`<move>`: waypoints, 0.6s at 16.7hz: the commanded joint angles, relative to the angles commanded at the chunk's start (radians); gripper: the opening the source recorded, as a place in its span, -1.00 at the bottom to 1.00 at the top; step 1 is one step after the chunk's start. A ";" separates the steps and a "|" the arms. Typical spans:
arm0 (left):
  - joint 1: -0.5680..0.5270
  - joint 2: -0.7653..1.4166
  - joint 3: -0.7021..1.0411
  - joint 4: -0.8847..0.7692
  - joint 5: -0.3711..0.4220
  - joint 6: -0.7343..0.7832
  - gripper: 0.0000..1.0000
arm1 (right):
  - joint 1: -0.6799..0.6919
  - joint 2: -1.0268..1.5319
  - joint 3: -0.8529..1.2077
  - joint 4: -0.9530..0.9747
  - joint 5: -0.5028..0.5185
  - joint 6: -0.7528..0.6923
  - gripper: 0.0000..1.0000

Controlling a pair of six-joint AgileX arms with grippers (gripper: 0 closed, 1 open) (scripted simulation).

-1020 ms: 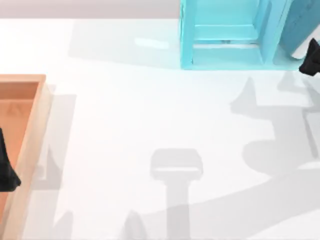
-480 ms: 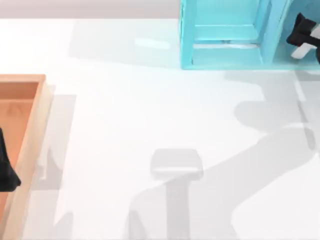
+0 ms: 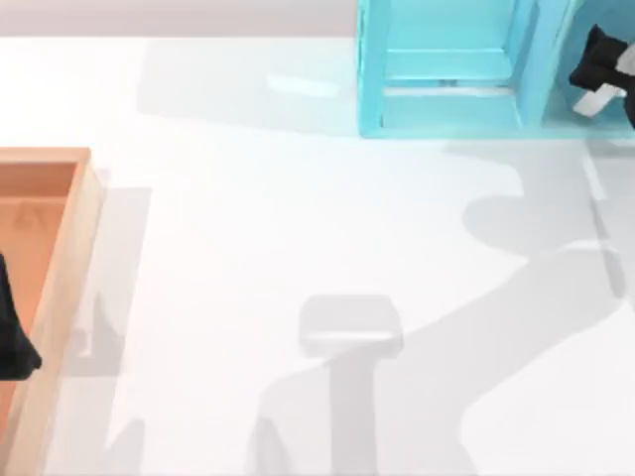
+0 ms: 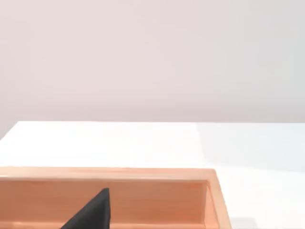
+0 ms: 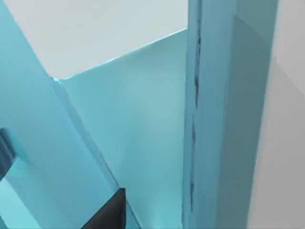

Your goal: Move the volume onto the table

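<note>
- Right gripper (image 3: 601,67) has gone in from the front edge of the light cyan open-fronted shelf unit (image 3: 446,109), where it was a second ago, to the unit's right-hand compartment at the far right of the table. It has barely shifted over the last half second.
- Whether this gripper is released or clenched on anything I cannot tell (from above it is one black mass with a pale patch just below it).
- Standing in that same right compartment is the thick teal-blue rectangular volume (image 3: 605,15), with the right gripper directly in front of it. Whether the two touch I cannot tell.
- From above, the large plain white glossy table (image 3: 298,218) carries the arms' grey shadows.
- At its left edge lies the orange-brown wooden tray with a raised rim (image 3: 69,248).
- Up close, the right wrist view looks into the cyan compartment, where a darker blue upright face (image 5: 252,119) stands just beside a cyan wall. I cannot tell whether that face is the volume.
- Left gripper (image 3: 12,332) hangs parked over the tray. The left wrist view adds the tray's far rim and the white tabletop beyond it. Its grip I cannot tell either.
</note>
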 joint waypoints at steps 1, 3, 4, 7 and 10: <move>0.000 0.000 0.000 0.000 0.000 0.000 1.00 | 0.000 0.000 0.000 0.000 0.000 0.000 0.40; 0.000 0.000 0.000 0.000 0.000 0.000 1.00 | 0.000 0.000 0.000 0.000 0.000 0.000 0.10; 0.000 0.000 0.000 0.000 0.000 0.000 1.00 | 0.000 0.000 0.000 0.000 0.000 0.000 -0.06; 0.000 0.000 0.000 0.000 0.000 0.000 1.00 | 0.000 0.000 0.000 0.000 0.000 0.000 -0.51; 0.000 0.000 0.000 0.000 0.000 0.000 1.00 | 0.000 0.000 0.000 0.000 0.000 0.000 -0.96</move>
